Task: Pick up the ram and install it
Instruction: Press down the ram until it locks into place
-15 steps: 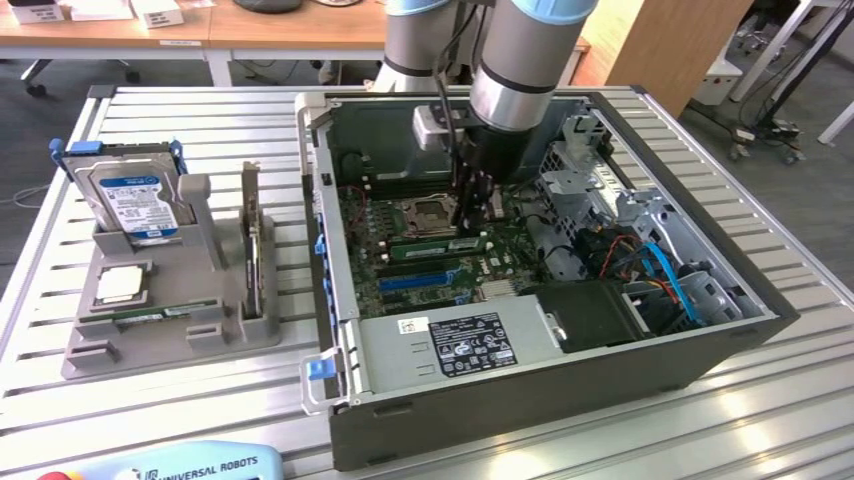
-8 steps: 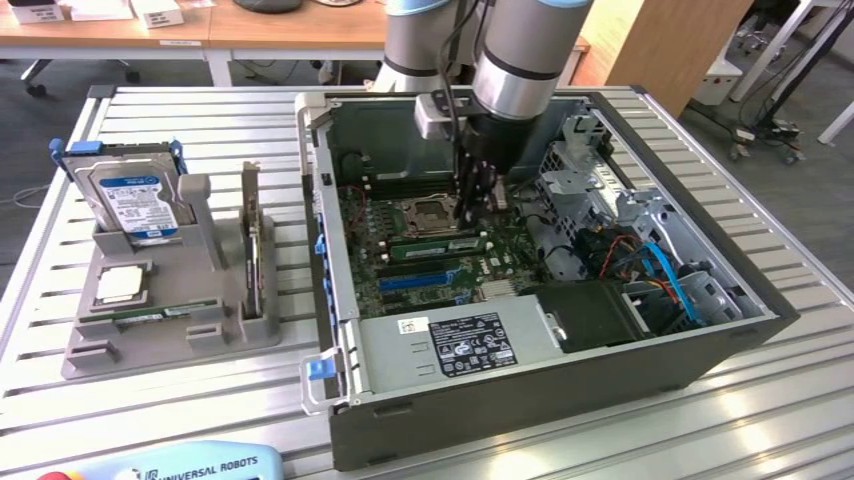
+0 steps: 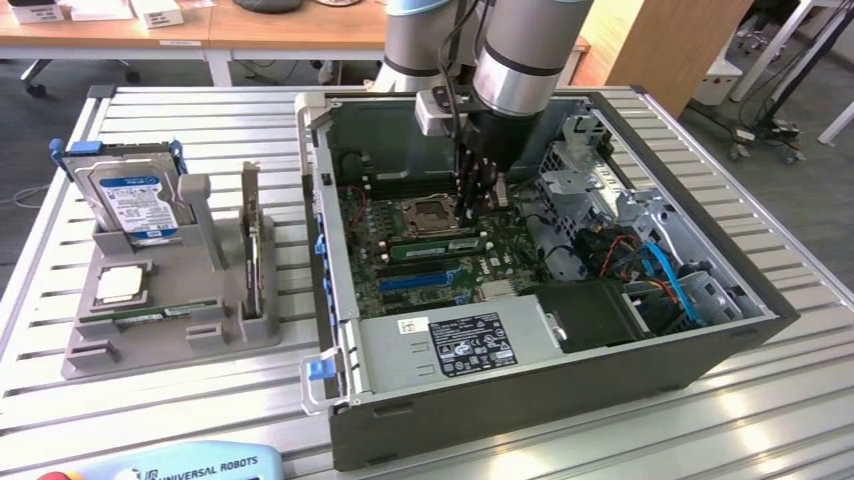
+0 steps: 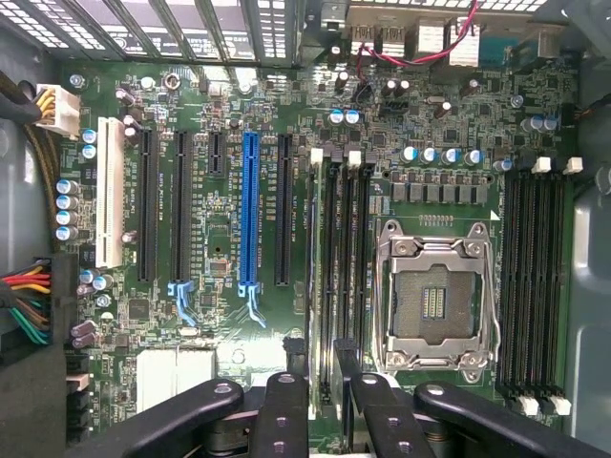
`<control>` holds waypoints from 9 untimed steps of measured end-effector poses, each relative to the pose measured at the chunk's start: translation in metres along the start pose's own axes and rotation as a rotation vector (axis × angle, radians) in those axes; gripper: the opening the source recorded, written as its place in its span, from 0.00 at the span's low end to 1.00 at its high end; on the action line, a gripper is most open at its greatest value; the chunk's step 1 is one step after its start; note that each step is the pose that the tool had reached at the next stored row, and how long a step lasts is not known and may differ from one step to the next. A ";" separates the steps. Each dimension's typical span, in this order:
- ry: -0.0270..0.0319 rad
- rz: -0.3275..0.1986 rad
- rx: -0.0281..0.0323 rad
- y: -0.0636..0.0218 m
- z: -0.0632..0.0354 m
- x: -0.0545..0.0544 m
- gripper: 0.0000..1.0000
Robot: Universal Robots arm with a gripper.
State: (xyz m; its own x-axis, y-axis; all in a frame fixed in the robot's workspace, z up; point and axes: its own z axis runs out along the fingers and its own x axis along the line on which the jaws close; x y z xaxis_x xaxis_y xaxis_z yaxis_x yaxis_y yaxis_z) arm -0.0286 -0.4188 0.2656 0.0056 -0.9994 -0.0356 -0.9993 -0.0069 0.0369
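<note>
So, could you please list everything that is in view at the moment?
table: one, pale slatted, under everything
computer case: one, grey, open, on the table
motherboard: one, green, inside the case
processor socket: one, silver, empty, on the motherboard
ram: one, green, at the memory slots under the claw
holder: one, grey, at the exterior view's left of the case
hard drive: one, blue-labelled, upright in the holder
processor chip: one, silver, flat in the holder
expansion card: one, upright in the holder
spare stick: one, green, lying in the holder
arm: one, silver-grey, above the case
claw: one, black, lowered into the case
</note>
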 end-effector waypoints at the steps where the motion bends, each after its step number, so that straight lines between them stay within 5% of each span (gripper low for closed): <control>1: 0.0000 0.000 0.0000 0.0000 0.0000 0.000 0.25; 9: 0.0000 0.000 0.0000 0.0000 0.0000 0.000 0.24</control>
State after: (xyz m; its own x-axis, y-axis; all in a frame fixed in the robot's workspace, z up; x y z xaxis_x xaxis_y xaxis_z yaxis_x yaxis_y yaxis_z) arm -0.0286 -0.4188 0.2656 0.0055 -0.9994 -0.0356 -0.9993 -0.0069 0.0369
